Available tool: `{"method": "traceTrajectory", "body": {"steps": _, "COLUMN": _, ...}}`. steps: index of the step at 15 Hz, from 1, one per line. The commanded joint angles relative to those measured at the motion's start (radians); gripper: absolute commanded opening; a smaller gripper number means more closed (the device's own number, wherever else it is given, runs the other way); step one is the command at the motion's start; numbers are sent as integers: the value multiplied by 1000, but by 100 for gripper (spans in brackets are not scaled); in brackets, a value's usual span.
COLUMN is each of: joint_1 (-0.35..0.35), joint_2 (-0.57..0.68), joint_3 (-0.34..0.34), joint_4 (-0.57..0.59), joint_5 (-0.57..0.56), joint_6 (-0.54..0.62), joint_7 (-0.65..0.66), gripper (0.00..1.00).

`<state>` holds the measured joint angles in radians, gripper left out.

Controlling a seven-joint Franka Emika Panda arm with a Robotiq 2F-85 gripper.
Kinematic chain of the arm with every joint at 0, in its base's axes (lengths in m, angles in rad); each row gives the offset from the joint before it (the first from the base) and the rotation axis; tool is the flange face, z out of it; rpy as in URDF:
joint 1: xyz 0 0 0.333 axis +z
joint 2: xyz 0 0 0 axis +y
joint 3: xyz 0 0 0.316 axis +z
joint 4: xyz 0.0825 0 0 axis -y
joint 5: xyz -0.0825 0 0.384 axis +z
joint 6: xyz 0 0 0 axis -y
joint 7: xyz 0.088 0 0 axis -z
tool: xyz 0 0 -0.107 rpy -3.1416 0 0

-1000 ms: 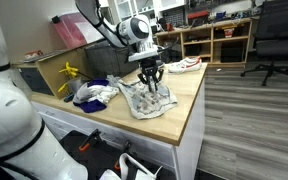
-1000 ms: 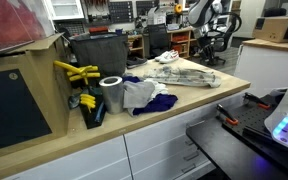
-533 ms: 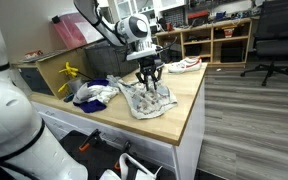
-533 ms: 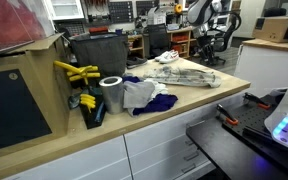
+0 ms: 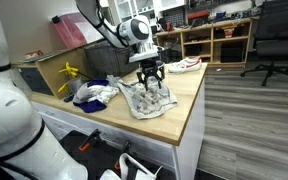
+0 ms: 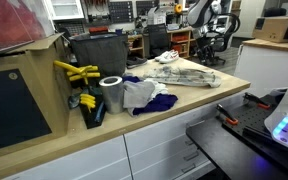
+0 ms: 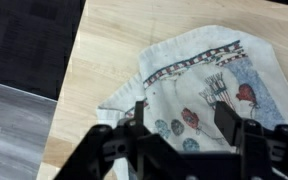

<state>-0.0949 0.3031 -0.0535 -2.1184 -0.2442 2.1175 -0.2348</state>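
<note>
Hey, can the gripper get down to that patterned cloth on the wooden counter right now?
Probably yes. The gripper hangs right above the patterned cloth with its jaws apart, and nothing lies between them. The pile of other cloths sits off to one side on the counter.

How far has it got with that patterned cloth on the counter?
Done, it seems: the patterned cloth lies mostly spread out on the countertop, though wrinkled. In hand: nothing is gripped. The hand hangs just over the cloth with its fingers apart. Left, perhaps: the heap of white and blue cloths beside it lies bunched up.
</note>
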Motion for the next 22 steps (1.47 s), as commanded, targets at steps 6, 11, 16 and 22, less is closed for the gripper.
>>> {"method": "traceTrajectory", "body": {"steps": 6, "joint_1": -44, "joint_2": 123, "joint_3": -5, "joint_4": 138, "joint_5": 13, "joint_6": 96, "joint_7": -114, "gripper": 100}}
{"method": "traceTrajectory", "body": {"steps": 11, "joint_1": -66, "joint_2": 202, "joint_3": -23, "joint_4": 216, "joint_5": -6, "joint_6": 119, "joint_7": -125, "gripper": 100}}
{"method": "traceTrajectory", "body": {"steps": 16, "joint_1": -71, "joint_2": 257, "joint_3": -37, "joint_4": 246, "joint_5": -37, "joint_6": 135, "joint_7": -114, "gripper": 100}}
{"method": "traceTrajectory", "body": {"steps": 22, "joint_1": -68, "joint_2": 294, "joint_3": -67, "joint_4": 244, "joint_5": -99, "joint_6": 167, "joint_7": -97, "gripper": 100}}
